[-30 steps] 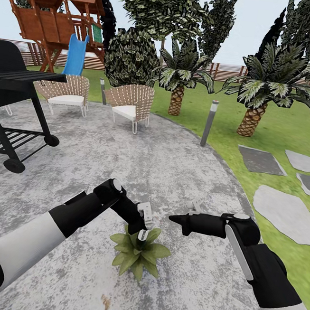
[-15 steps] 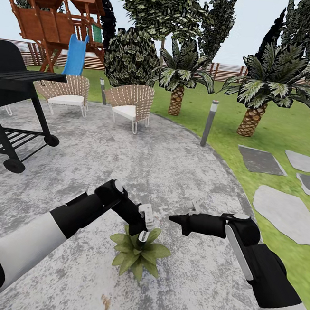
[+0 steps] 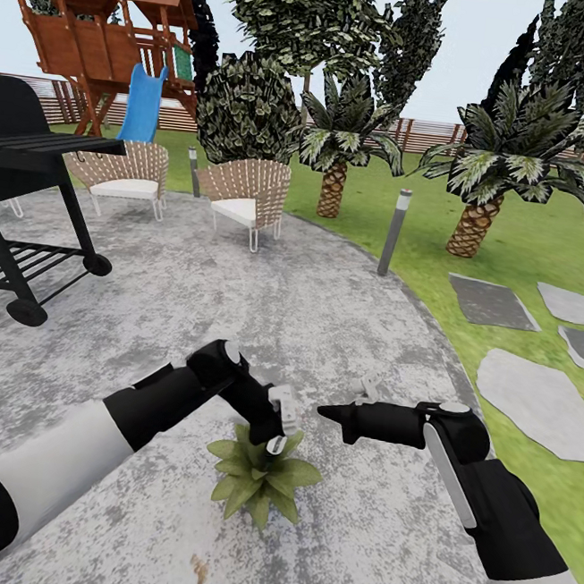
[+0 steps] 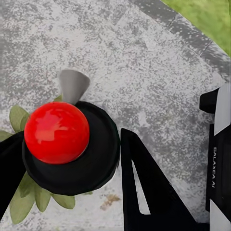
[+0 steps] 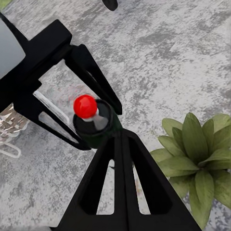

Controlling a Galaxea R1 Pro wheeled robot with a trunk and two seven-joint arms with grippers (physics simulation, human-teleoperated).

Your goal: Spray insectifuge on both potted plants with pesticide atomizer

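A potted plant [image 3: 260,477] with pointed green leaves stands on the grey stone patio [image 3: 308,312] at the bottom middle of the head view; its pot is hidden under the leaves. My left gripper [image 3: 274,429] hangs right over it, shut on the pesticide atomizer [image 3: 275,438]. In the left wrist view the atomizer [image 4: 72,154] shows its round black top with a red ball and a grey nozzle, with the leaves [image 4: 21,202] underneath. My right gripper [image 3: 323,411] is shut and empty, just right of the bottle. The right wrist view shows the atomizer [image 5: 94,126] and the plant [image 5: 197,161].
A black grill [image 3: 26,174] stands at the left. Two wicker seats [image 3: 248,197] and a grey bollard lamp [image 3: 395,231] line the patio's far edge. Palms [image 3: 484,177], lawn [image 3: 530,254] and stepping stones [image 3: 533,398] lie to the right, with a wooden fence [image 3: 425,135] behind.
My left arm has shifted a little right and down with the atomizer, still over the plant. The right arm has not moved.
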